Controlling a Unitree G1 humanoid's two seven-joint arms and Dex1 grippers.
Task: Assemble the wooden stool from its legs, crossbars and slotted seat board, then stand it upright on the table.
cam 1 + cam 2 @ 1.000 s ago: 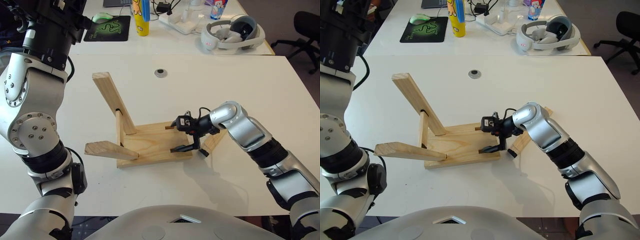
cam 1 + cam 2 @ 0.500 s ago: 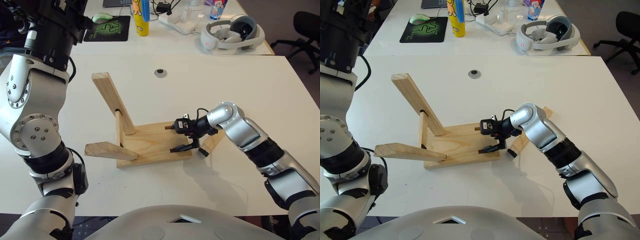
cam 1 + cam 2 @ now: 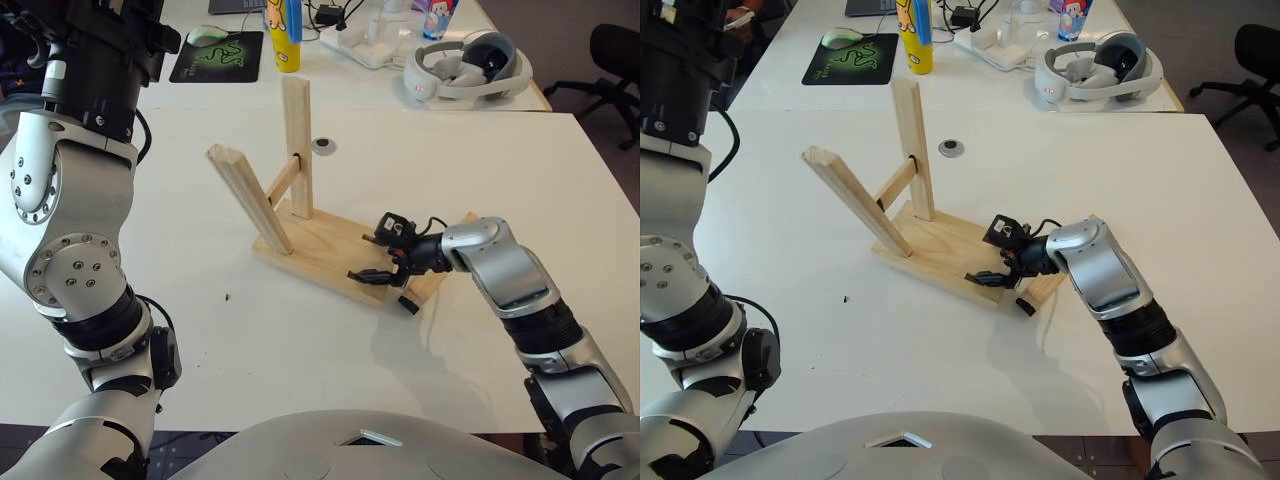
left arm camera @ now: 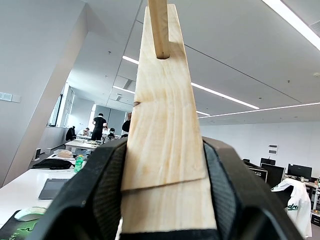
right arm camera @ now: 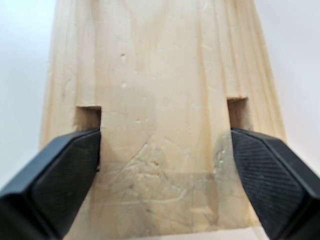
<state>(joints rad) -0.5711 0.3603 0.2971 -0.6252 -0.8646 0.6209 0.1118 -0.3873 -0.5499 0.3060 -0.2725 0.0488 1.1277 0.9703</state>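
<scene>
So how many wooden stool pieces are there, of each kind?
Seat board: 1
Legs: 4, namely the upright leg, the tilted leg, the loose leg on the table and the held leg in the left gripper
Crossbars: 2, namely the joining crossbar and the end crossbar in the held leg
Total: 7
</scene>
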